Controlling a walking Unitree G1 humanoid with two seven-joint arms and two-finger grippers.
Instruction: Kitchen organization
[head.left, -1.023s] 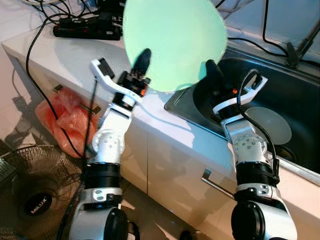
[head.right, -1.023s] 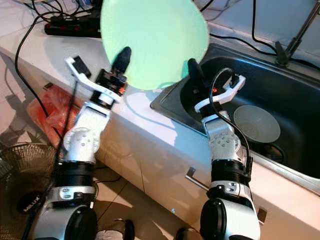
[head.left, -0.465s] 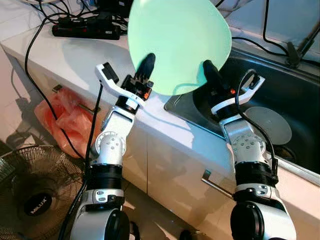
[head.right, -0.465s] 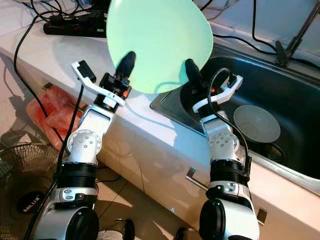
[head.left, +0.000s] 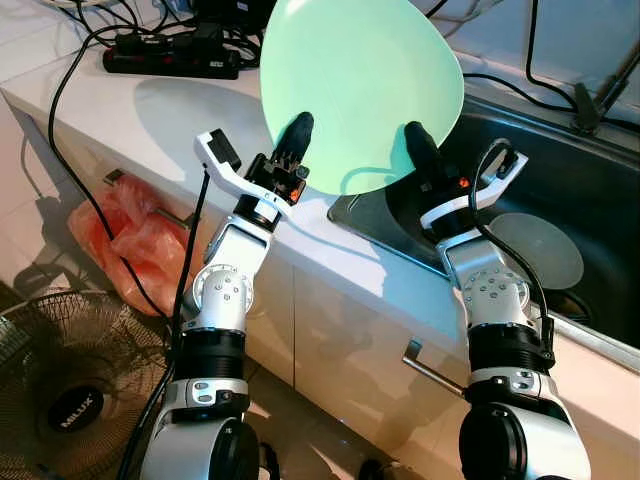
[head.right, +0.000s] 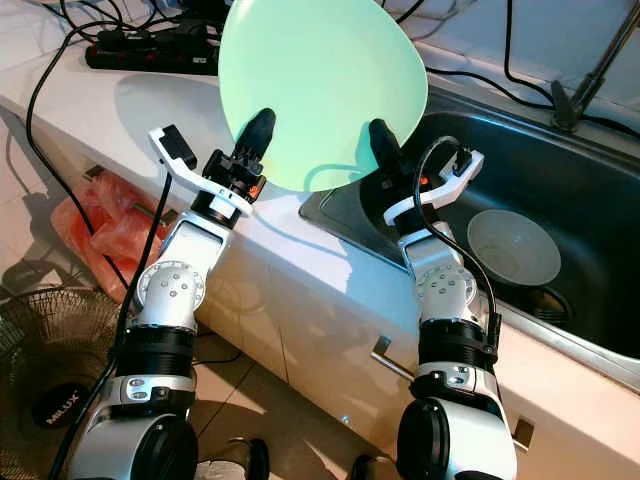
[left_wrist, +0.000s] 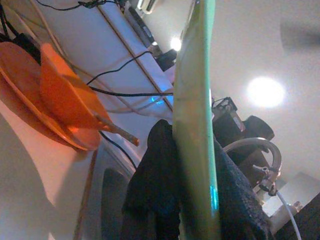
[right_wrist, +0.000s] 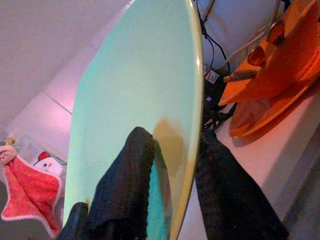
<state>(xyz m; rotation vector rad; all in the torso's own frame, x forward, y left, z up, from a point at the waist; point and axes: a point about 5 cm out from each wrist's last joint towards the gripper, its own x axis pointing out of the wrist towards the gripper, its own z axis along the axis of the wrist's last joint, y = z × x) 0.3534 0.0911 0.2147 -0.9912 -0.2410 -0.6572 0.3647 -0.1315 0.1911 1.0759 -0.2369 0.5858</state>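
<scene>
White countertop (head.left: 150, 110) runs beside a dark sink (head.left: 600, 200). Above its edge, the left gripper (head.left: 296, 135) pinches the lower left rim of a pale green plate (head.left: 360, 80), one black finger on each face. The right gripper (head.left: 415, 145) clamps the lower right rim the same way. Held between them, the plate is nearly flat in the air, its far side tilted up. A white bowl (head.right: 513, 246) lies in the sink. Black cables (head.left: 70, 70) and a power strip (head.left: 170, 62) sit behind; a fan (head.left: 70, 400) stands on the floor.
</scene>
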